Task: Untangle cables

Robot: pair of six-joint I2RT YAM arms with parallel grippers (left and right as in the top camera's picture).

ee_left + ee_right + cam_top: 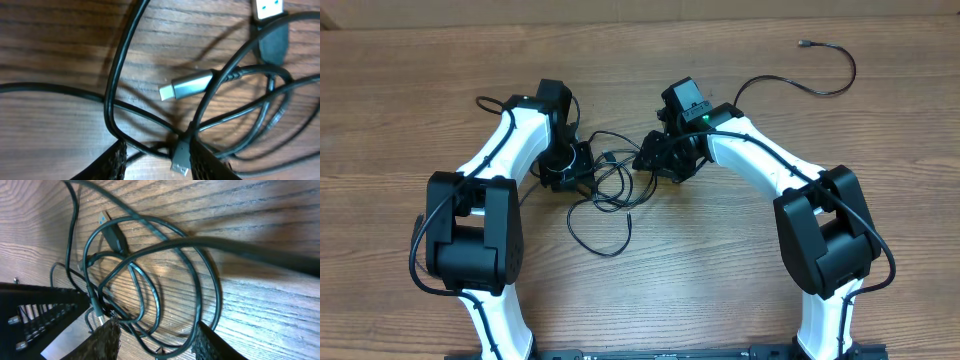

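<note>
Wood-grain surface [720,290] lay under everything. L arm [510,150] & R arm [760,155] both bent in toward ctr. The cables [610,190] lay tangled in loops betw. the two wrists, mid-surface; a cable [835,85] ran from under the R arm to the far R. The left end effector [159,152] was spread, fingers either side of a small plug [181,161], not pinching it. The right end effector [156,330] was spread too, loops lying betw. its fingers. A silver plug [187,86] rested among the loops.
</note>
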